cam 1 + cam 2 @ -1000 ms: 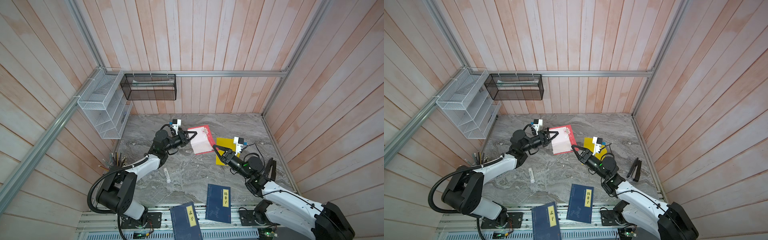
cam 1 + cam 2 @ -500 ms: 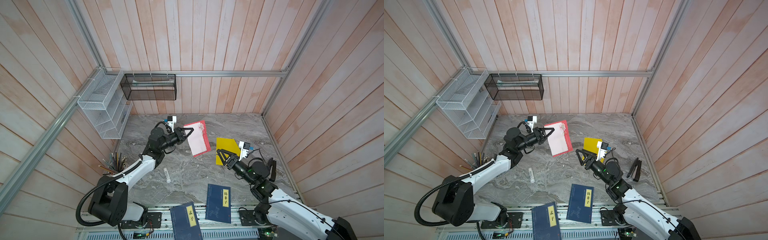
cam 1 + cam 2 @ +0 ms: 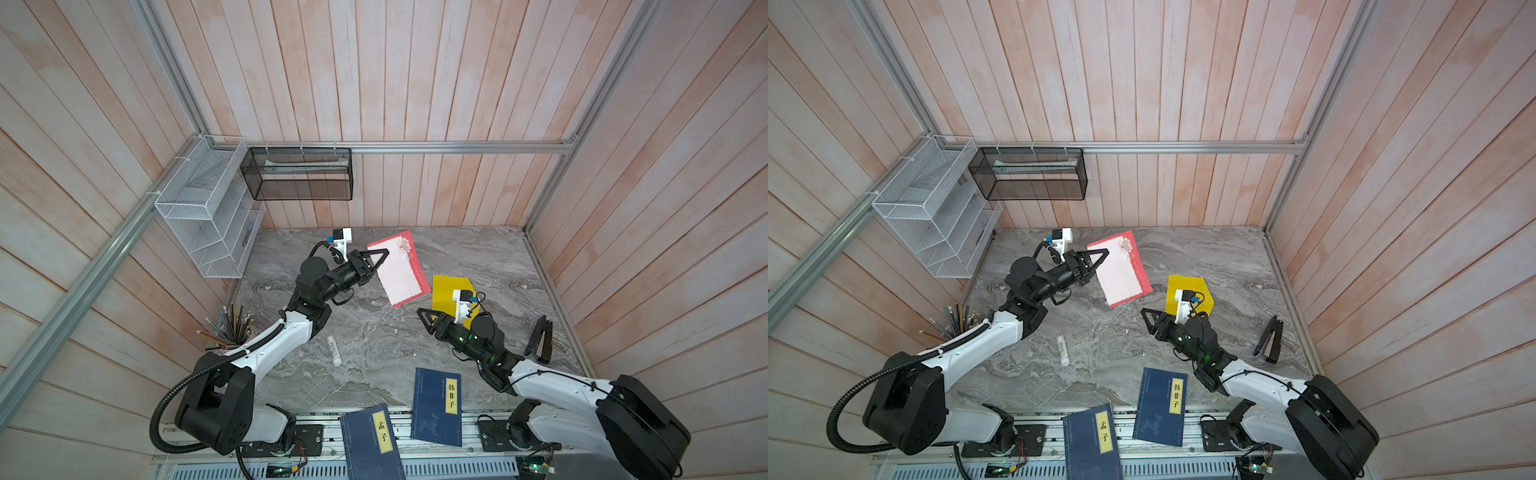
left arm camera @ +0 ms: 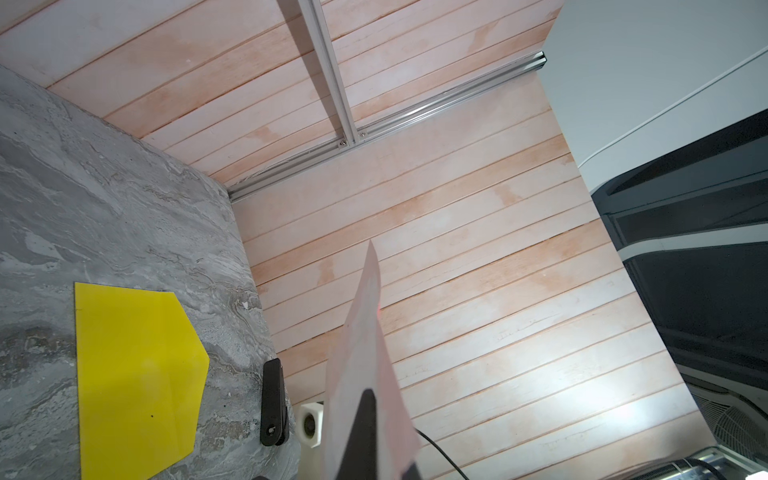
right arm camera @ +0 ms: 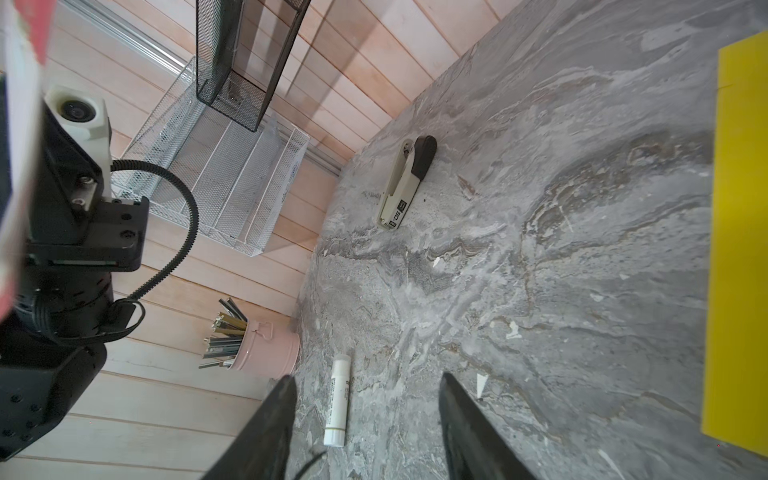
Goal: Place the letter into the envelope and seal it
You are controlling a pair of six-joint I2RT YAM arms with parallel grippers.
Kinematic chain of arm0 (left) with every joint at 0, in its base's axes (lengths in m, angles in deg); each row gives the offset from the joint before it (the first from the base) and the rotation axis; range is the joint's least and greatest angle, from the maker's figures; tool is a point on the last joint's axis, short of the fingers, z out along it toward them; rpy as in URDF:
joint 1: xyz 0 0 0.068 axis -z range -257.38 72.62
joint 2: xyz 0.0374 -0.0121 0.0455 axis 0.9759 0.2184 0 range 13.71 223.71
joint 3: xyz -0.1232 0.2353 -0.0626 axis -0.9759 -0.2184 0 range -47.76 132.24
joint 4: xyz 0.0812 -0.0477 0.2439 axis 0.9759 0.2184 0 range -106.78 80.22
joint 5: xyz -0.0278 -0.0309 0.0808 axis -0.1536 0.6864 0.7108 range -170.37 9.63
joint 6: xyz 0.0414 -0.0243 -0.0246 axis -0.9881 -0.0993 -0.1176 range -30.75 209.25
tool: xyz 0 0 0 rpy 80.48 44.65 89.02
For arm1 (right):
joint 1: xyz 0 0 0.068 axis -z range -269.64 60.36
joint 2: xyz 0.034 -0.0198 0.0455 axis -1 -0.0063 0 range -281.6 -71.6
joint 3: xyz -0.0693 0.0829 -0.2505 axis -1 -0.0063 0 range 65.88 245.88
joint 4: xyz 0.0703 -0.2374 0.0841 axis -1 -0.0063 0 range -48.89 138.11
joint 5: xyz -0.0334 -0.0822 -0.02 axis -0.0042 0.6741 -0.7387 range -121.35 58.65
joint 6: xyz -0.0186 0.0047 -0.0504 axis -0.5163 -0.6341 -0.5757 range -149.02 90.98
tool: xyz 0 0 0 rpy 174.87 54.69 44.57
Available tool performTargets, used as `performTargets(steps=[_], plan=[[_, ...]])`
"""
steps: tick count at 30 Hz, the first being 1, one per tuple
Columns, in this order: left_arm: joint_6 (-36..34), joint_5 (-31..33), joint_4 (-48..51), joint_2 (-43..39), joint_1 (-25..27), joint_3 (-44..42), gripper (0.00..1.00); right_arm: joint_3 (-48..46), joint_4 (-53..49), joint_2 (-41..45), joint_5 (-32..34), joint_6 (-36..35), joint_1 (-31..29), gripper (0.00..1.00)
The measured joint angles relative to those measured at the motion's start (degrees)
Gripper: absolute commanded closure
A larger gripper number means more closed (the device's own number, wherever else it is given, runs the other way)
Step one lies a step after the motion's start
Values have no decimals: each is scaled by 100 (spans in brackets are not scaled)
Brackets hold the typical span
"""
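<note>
- Nearest the base, right gripper (image 3: 427, 321): jaws spread, empty; it has backed off the letter (image 3: 401, 272) to just beside the envelope (image 3: 445, 286).
- Envelope: flat on the table (image 3: 374, 332).
- Farther back, left gripper (image 3: 376, 262): pinching the letter's edge; letter now raised off the table, tilted, near the envelope.
- Implication: one-arm hold established; envelope flap already open for insertion.

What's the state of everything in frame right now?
letter, held off the table, tilted
left gripper, shut on letter's edge
right gripper, open, empty
envelope, flat on table, flap open, unsealed
glue stick, lying on its side, untouched
books, closed, at table's front edge
pencil cup, upright, holding pencils
</note>
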Motion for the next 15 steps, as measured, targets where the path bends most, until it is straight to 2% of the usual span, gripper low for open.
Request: performTargets(steps=[4,15], plan=[[66,0,-131,61,48,-39,100,350,463,-271,-59,81,-46,45],[116,4,-341,160,136,-269,100,715,966,-140,-166,129,-46,44]])
